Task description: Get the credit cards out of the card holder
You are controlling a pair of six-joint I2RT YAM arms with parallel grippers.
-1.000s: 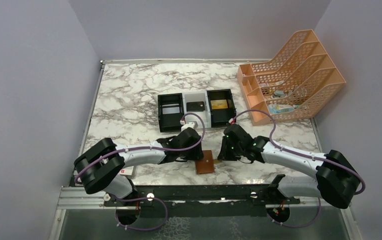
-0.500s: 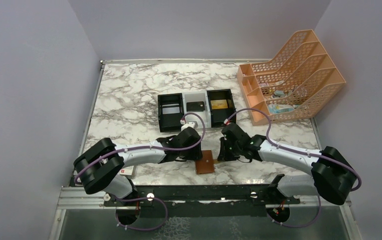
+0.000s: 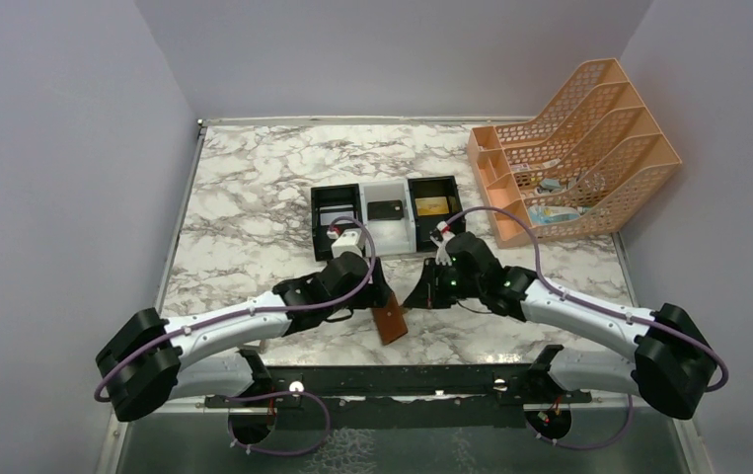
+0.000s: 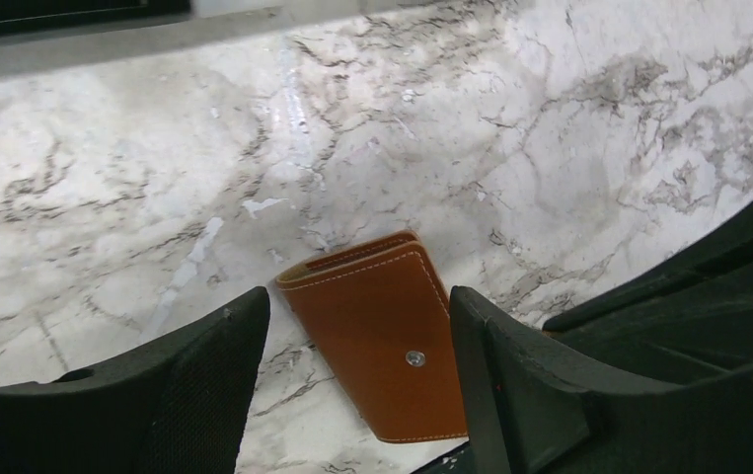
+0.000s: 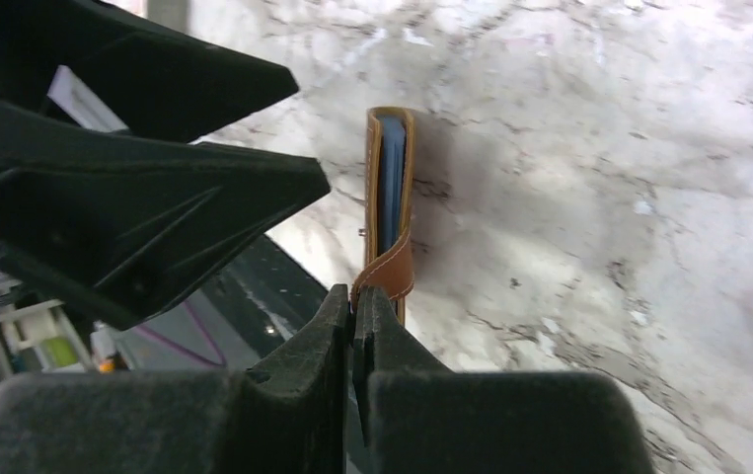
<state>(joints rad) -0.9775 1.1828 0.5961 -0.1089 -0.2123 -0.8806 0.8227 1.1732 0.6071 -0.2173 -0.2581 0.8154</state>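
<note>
1. The card holder [image 3: 389,323] is near the near edge of the table [image 3: 254,197], about the middle of that edge.
2. It is tipped up on its side and does not lie flat.
3. It is folded, and blue shows inside along its thin edge in the right wrist view.
4. The right gripper [image 5: 354,296] is closed tight. It pinches the brown tab of the card holder between its 2 fingertips.
5. The rest of the card holder sticks out past those fingertips, away from the right gripper.
6. The left gripper [image 4: 357,296] is open wide and holds nothing.
7. In the left wrist view, the card holder's brown face with its small round stud sits in the gap between the 2 fingers.
8. I cannot tell if the left fingers touch it.
9. The 2 grippers face each other, with the card holder between them.
10. A black-and-white tray [image 3: 387,242] with 3 parts sits behind them, near the middle of the table.
11. A gold card [image 3: 432,206] lies in its right part.
12. An orange rack [image 3: 589,148] stands at the far right corner.
</note>
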